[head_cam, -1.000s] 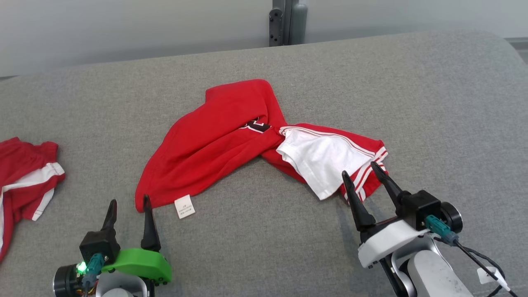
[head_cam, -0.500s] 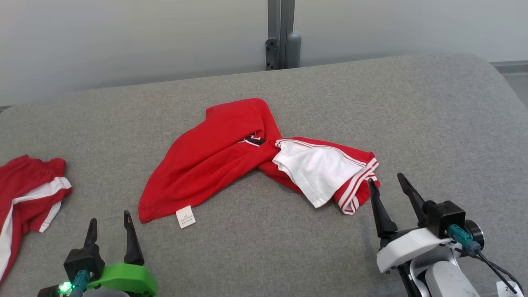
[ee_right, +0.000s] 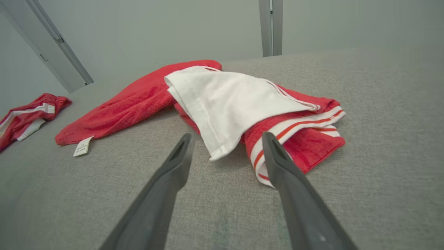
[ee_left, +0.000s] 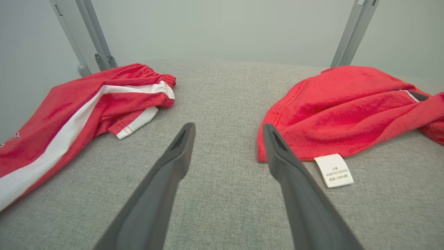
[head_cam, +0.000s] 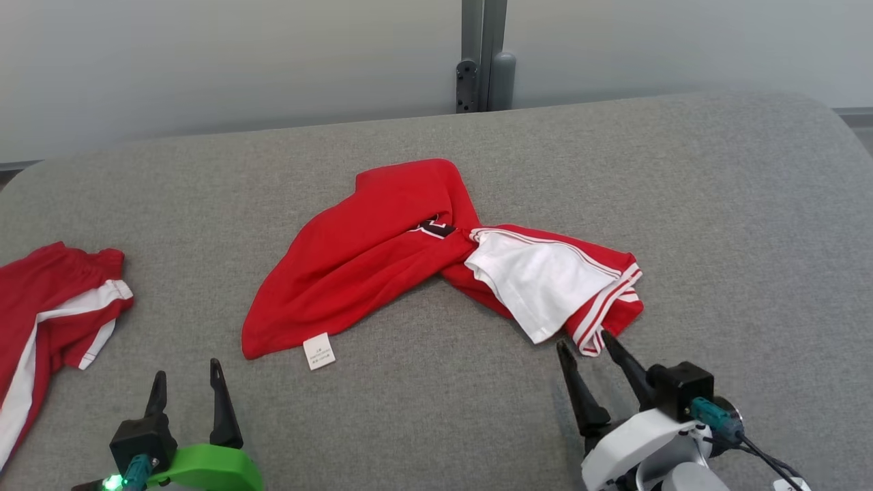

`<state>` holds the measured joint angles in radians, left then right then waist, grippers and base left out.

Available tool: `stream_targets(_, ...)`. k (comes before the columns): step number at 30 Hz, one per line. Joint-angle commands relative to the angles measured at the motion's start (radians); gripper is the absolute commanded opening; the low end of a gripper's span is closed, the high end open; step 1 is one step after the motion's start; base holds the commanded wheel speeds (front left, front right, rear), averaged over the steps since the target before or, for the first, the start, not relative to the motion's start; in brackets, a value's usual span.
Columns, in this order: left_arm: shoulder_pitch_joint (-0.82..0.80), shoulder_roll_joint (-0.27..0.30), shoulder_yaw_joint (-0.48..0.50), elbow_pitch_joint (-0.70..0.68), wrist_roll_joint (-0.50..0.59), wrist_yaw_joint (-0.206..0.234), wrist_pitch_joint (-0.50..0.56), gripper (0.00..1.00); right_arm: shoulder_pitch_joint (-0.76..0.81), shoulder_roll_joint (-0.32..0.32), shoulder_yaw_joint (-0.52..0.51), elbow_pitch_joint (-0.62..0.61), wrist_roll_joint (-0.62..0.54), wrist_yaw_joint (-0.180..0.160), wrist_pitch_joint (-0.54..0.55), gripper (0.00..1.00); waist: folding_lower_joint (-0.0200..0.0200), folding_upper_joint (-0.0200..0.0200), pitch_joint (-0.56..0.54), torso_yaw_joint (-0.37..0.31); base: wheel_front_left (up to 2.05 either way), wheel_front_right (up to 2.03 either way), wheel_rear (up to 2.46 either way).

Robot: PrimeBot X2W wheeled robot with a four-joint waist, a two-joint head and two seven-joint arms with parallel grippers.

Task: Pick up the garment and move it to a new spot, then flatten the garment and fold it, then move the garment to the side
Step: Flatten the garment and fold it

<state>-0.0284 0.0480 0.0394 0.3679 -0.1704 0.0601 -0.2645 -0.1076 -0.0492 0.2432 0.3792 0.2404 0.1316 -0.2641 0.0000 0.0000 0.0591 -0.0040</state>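
right gripper [head_cam: 583, 339]: spread wide, empty, tips just short of striped hem | left gripper [head_cam: 188, 368]: spread wide, empty, near white label [head_cam: 318, 351] | garment [head_cam: 382, 259]: twisted, lying mid grey cushion [head_cam: 716, 204] | step: likely first pickup, nothing gripped yet | next: reach forward, pinch hem and labelled corner, lift together

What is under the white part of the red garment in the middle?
Under the white part, red striped cloth of the same garment shows. What lies deeper is covered.
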Motion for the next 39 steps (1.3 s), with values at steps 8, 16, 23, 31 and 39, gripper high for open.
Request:
stream_targets(8,-0.039,0.004,-0.051,0.004,-0.013,-0.003,0.0,1.0,-0.065,-0.004,0.073,0.088,0.104,-0.002,-0.001,1.0,0.0,0.0,0.062,0.05,0.0,0.0,0.0)
stream_targets(16,-0.066,0.005,-0.076,0.0,-0.025,0.004,0.0,1.0,-0.109,-0.003,0.048,0.155,0.13,-0.002,-0.001,1.0,0.0,0.0,0.11,0.09,0.0,0.0,0.0)
stream_targets(23,-0.078,0.005,-0.087,-0.003,-0.034,0.013,0.0,1.0,-0.124,-0.004,0.037,0.143,0.158,-0.002,-0.001,1.0,0.0,0.0,0.134,0.1,0.0,0.0,0.0)
stream_targets(31,-0.092,0.005,-0.089,0.001,-0.037,0.01,0.0,1.0,-0.121,-0.003,0.014,0.114,0.161,-0.002,-0.001,0.55,0.0,0.0,0.15,0.089,0.0,0.0,0.0)
stream_targets(39,-0.094,0.005,-0.096,0.003,-0.035,0.018,0.0,1.0,-0.119,-0.003,0.018,0.101,0.16,-0.002,-0.001,0.0,0.0,0.0,0.153,0.069,0.0,0.0,0.0)
